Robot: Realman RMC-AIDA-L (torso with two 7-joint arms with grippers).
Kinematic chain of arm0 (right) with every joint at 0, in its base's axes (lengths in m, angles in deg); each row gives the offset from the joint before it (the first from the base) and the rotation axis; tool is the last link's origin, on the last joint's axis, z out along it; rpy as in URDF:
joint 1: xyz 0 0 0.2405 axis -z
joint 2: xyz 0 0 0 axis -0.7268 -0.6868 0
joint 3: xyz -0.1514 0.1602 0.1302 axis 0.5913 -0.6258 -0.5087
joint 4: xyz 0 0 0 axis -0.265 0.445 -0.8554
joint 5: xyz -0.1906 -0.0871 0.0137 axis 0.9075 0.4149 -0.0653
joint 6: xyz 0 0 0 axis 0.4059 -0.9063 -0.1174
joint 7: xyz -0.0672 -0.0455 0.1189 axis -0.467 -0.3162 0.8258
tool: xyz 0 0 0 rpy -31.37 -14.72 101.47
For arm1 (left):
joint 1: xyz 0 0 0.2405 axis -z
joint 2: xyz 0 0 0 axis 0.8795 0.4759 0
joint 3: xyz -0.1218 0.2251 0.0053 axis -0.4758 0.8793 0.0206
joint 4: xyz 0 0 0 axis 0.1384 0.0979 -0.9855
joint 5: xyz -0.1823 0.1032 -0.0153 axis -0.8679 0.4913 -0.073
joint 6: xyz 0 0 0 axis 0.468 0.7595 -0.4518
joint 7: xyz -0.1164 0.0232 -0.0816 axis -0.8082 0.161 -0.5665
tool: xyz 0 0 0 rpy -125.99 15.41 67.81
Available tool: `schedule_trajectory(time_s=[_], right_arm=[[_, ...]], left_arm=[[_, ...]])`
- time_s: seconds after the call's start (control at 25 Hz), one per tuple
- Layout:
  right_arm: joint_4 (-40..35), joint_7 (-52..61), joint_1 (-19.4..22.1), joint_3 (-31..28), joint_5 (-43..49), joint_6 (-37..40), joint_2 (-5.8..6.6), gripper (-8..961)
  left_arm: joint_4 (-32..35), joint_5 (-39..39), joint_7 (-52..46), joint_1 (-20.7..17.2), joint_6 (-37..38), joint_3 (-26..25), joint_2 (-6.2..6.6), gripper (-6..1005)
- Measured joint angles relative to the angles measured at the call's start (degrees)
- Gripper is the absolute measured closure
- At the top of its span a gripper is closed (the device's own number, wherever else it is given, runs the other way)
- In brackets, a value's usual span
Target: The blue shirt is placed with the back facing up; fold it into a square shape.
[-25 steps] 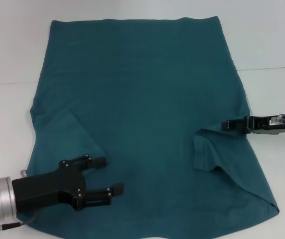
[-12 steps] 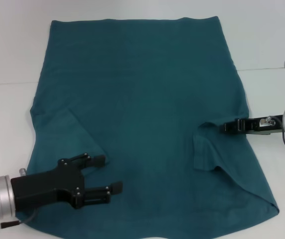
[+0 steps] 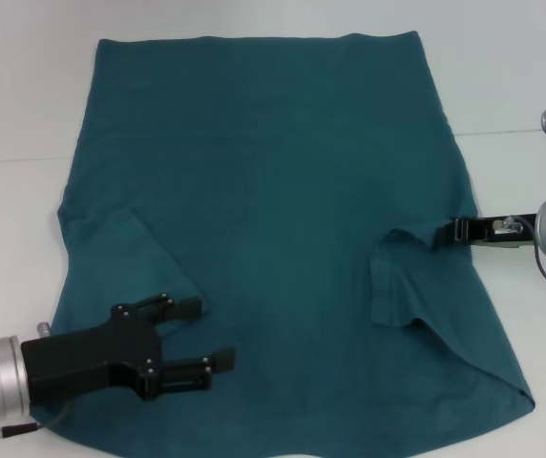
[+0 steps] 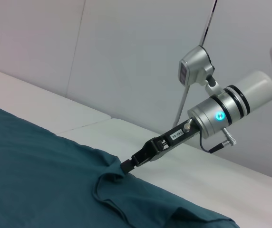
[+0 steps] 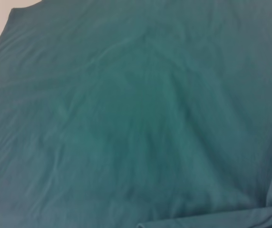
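The blue shirt [image 3: 273,172] lies spread on the white table [image 3: 512,76], plain side up, and also shows in the left wrist view [image 4: 31,180]. It fills the right wrist view [image 5: 126,118]. Both sleeves are folded in over the body. My right gripper [image 3: 457,230] is at the shirt's right edge, level with the folded right sleeve [image 3: 397,281]. It is shut on a raised peak of fabric, which the left wrist view shows tented up to that gripper's tip [image 4: 126,165]. My left gripper [image 3: 206,334] hovers open over the shirt's near left part, holding nothing.
White table surface [image 4: 198,175] borders the shirt on the left, right and far sides. A seam in the table top [image 3: 521,131] runs to the right of the shirt. A pale wall [image 4: 126,57] stands behind the right arm.
The right gripper first pushed slightly inward, then drew back to the right by a small distance, and the fabric edge stretched after it. The left gripper stayed almost still.
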Motion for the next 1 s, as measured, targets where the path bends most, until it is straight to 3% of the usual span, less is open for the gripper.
schedule_trajectory(time_s=[0.24,0.44,1.0], right_arm=[[0.0,-0.6,-0.4,0.1,-0.1,-3.8,-1.37,954],[0.5,-2.2,-0.6,0.2,-0.1,-7.2,-2.55,954],[3.8,-11.6,-2.3,0.5,-6.9,-16.3,-3.06,948]], left_arm=[[0.0,0.0,0.0,0.2,0.0,0.0,0.00,94],[0.0,0.0,0.0,0.3,0.0,0.0,0.01,93],[0.6,0.0,-0.2,0.3,-0.1,-0.1,0.09,93]])
